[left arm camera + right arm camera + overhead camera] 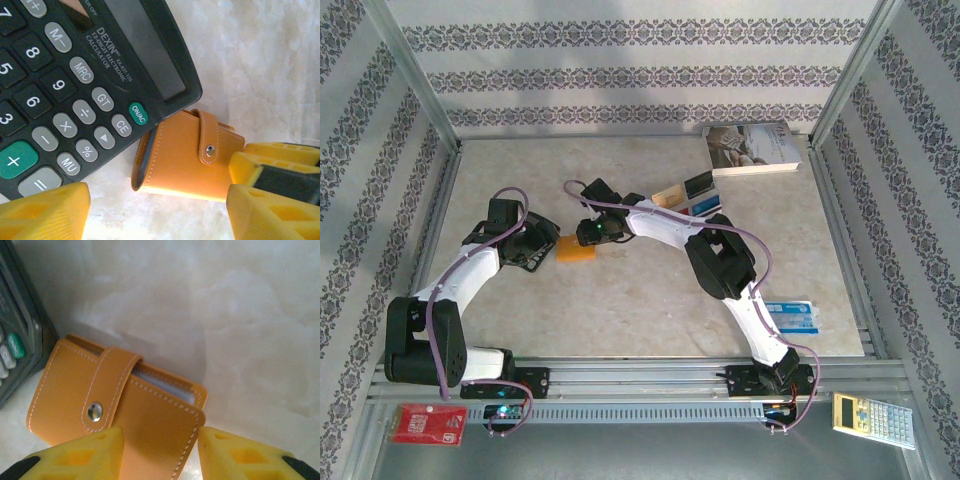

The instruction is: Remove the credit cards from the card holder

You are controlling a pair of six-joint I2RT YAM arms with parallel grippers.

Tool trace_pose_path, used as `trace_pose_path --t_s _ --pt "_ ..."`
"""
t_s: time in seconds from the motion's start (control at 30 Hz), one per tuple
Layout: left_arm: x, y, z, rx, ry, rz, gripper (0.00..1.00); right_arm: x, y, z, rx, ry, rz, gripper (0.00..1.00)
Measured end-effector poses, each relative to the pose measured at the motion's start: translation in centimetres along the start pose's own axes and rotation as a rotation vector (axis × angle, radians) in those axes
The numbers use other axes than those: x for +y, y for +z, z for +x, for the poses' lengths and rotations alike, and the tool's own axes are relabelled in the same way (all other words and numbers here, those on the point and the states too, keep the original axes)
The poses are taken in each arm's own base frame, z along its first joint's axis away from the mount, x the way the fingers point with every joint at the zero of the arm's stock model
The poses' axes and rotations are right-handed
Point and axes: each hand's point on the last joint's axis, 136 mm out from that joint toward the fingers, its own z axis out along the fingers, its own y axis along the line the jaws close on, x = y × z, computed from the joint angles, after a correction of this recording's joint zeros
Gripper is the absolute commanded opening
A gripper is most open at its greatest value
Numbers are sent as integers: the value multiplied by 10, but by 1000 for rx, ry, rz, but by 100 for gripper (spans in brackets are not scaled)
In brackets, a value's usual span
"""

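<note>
The card holder (575,249) is a tan-orange wallet lying flat mid-table, its strap snapped shut (95,411). One end rests against a black calculator (60,95). A pale grey inner edge (165,384) peeks from its open side; the credit cards are hidden. My right gripper (160,455) is over the holder's corner, jaws apart: one finger (75,455) above the face, the other (250,455) at the edge. My left gripper (157,215) stands open and wide over the calculator, just short of the holder. The right gripper's fingers (280,165) reach the holder's right end.
A book (755,148) lies at the back right, with small flat items (695,195) in front of it. A blue-and-white packet (790,316) sits at the right. Off the table's near edge lie a second calculator (873,418) and a red item (425,425).
</note>
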Motion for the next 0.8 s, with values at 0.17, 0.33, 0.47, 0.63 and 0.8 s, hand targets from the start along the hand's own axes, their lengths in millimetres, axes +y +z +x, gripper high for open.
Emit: trace_pose_path --t_s 0.17,0.33,0.47,0.63,0.8 --pt "1 2 5 16 -14 8 68 0 4 8 19 -14 25 43" --pt "6 6 16 43 -30 0 67 -12 9 16 18 11 67 42" --pt "6 9 24 59 -35 1 67 -21 -3 31 1 39 111 42" --pt "5 15 39 89 -46 6 67 -45 -31 72 5 122 173 42" --pt "-2 19 61 131 -42 11 68 -59 -56 102 15 150 196 51"
